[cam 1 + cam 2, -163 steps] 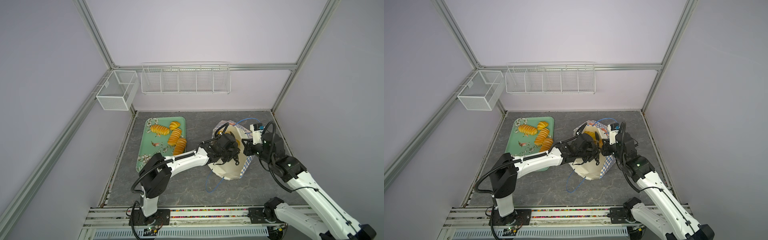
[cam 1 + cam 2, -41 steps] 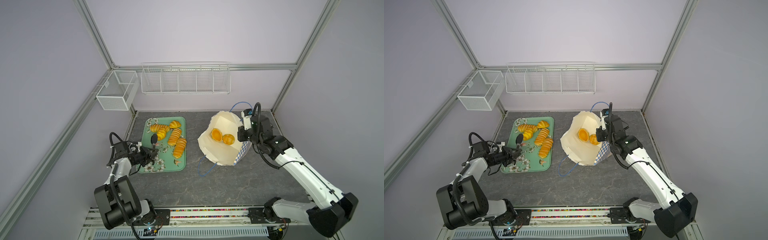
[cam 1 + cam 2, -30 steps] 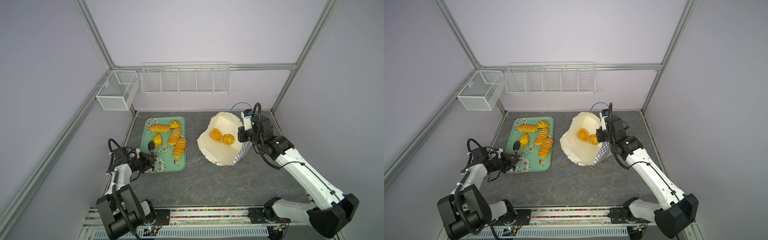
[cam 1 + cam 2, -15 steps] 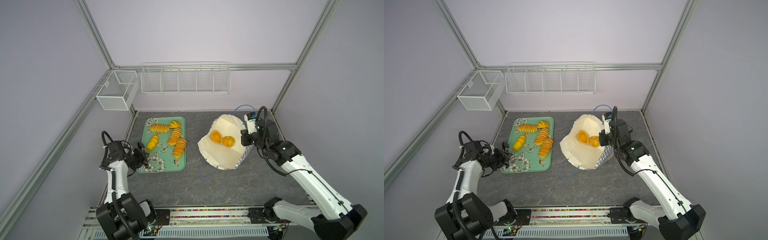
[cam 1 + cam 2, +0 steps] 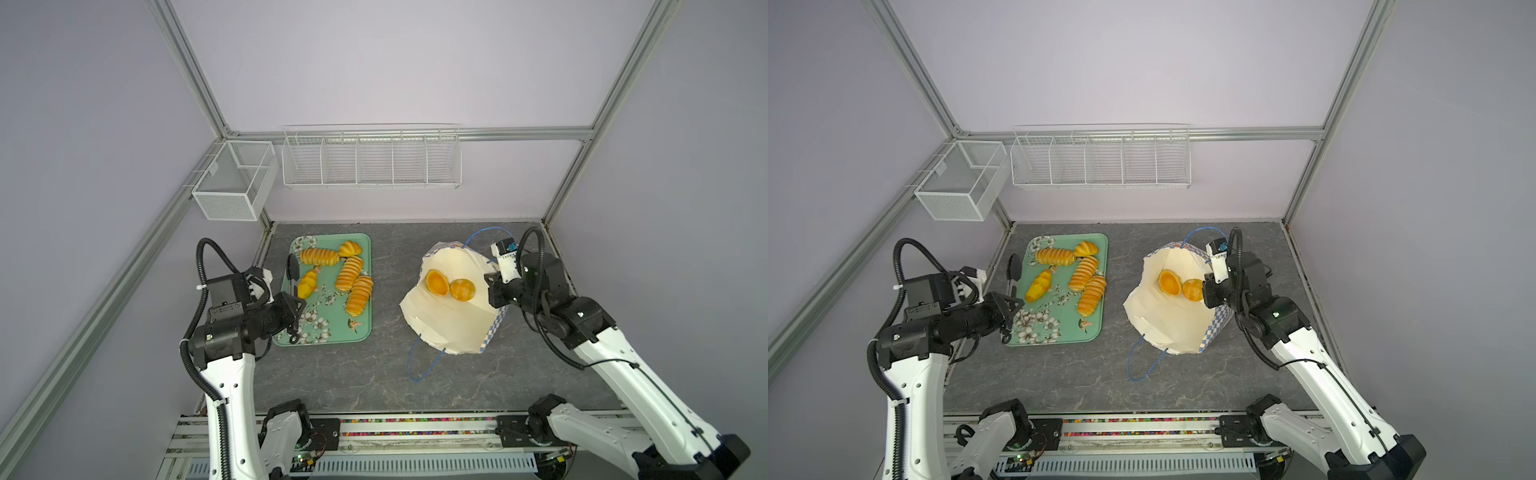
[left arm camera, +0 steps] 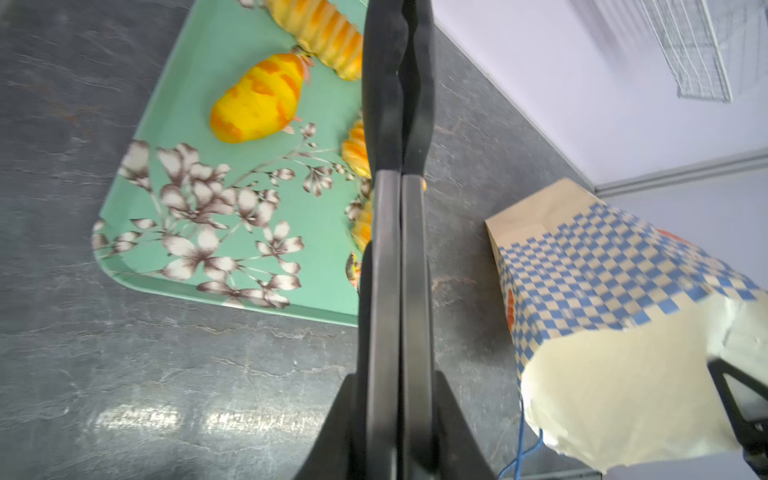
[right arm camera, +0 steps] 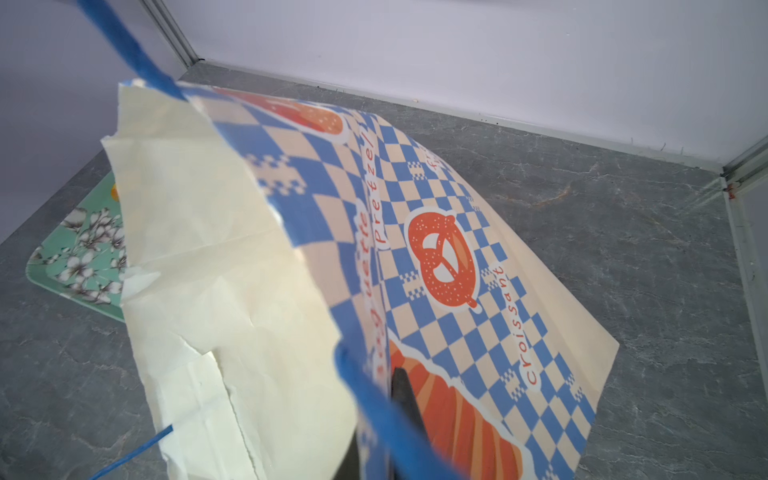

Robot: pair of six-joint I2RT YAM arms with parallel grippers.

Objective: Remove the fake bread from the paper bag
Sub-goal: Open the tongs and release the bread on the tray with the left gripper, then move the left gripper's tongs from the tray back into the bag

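inside crinkled paper bag [image 5: 449,328], glossy round buns [image 5: 437,282], right end effector [image 5: 491,287] clamps rim, left end effector [image 5: 293,265] closed

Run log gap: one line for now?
left gripper: shut on black tongs, near tray | right gripper: shut on paper bag | fake bread: two in bag, five on tray

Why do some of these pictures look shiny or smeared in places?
Left wrist view: glare patches on the table, wire rack blurred. Right wrist view: the blue cord handle near the lens is out of focus, the paper bag print sharp. Both top views: even light, faint shadows.
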